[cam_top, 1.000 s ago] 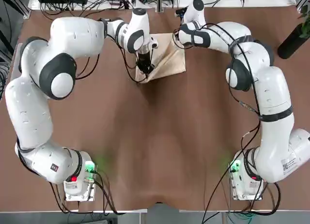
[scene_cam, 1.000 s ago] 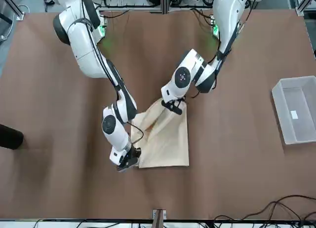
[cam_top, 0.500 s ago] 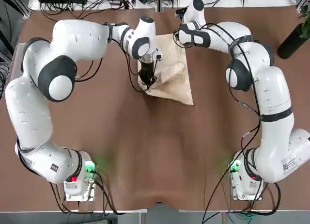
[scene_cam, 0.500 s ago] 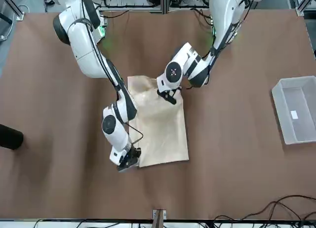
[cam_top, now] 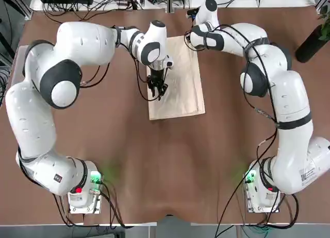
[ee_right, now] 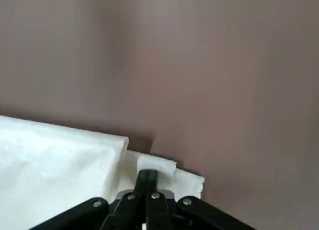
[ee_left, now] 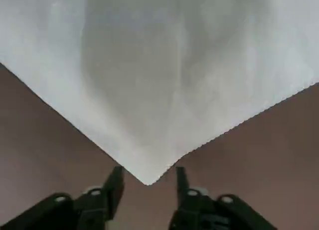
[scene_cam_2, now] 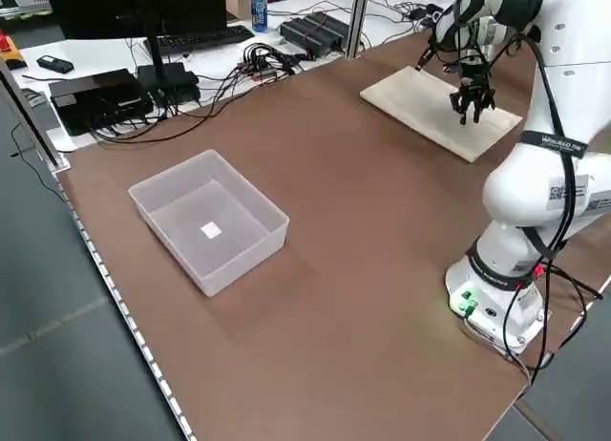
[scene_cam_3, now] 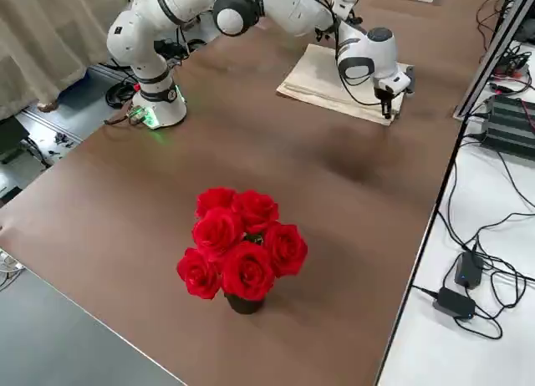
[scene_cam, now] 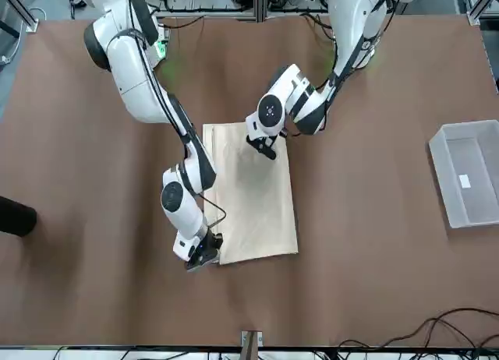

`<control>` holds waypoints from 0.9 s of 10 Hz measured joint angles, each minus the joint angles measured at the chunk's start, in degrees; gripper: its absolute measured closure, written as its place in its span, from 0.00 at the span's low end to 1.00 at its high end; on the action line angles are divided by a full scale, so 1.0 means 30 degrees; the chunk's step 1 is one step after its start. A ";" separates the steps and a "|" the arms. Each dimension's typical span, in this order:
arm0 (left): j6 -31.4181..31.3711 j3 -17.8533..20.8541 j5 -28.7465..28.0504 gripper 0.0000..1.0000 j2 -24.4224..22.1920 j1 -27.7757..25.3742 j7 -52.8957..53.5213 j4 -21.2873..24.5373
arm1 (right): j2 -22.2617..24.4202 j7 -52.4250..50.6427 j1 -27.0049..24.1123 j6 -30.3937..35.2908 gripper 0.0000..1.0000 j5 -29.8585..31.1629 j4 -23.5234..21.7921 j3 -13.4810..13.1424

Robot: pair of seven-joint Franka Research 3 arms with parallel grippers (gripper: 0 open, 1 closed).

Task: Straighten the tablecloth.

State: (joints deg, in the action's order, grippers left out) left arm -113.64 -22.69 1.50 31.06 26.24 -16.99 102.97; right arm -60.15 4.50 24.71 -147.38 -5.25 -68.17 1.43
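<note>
The cream tablecloth (cam_top: 180,94) lies spread as a flat rectangle on the far middle of the brown table (cam_top: 170,166). My left gripper (cam_top: 158,91) hovers just above the cloth's left part, open. In the left wrist view a corner of the tablecloth (ee_left: 174,65) lies below the gap between its fingers (ee_left: 114,186), free of them. My right gripper (scene_cam: 200,259) is down at the cloth's far right corner and shut on it. The right wrist view shows that layered corner of the tablecloth (ee_right: 60,155) pinched in the right gripper (ee_right: 147,179).
A clear plastic bin (scene_cam: 468,173) stands on the table off to my left. Red roses in a dark vase (scene_cam_3: 238,252) stand near the table's right edge. Cables and electronics (scene_cam_2: 191,69) lie beyond the far edge.
My left gripper drew the folded flap toward my side, unfolding the cloth flat. It then opened and let go. The right gripper stayed shut on the far corner.
</note>
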 joint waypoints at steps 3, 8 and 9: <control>-0.0045 0.0014 0.0000 0.02 -0.0072 -0.0097 -0.0001 -0.0261 | -0.0004 0.0001 -0.0054 -0.0111 0.77 0.0000 0.0042 -0.0052; 0.0860 0.0453 -0.0024 0.00 -0.2495 -0.4059 0.0110 -0.3262 | 0.0810 -0.0126 -0.0671 0.0499 0.21 0.0075 0.0270 -0.0438; 0.1135 0.0466 -0.0024 0.00 -0.2832 -0.4916 0.0155 -0.3958 | 0.1204 -0.0371 -0.0730 0.0839 0.21 0.0149 0.0111 -0.0699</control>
State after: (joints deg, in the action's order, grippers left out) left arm -110.23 -21.29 1.43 22.57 11.49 -16.53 91.09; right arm -56.54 3.39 22.52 -144.86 -4.80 -67.84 -0.67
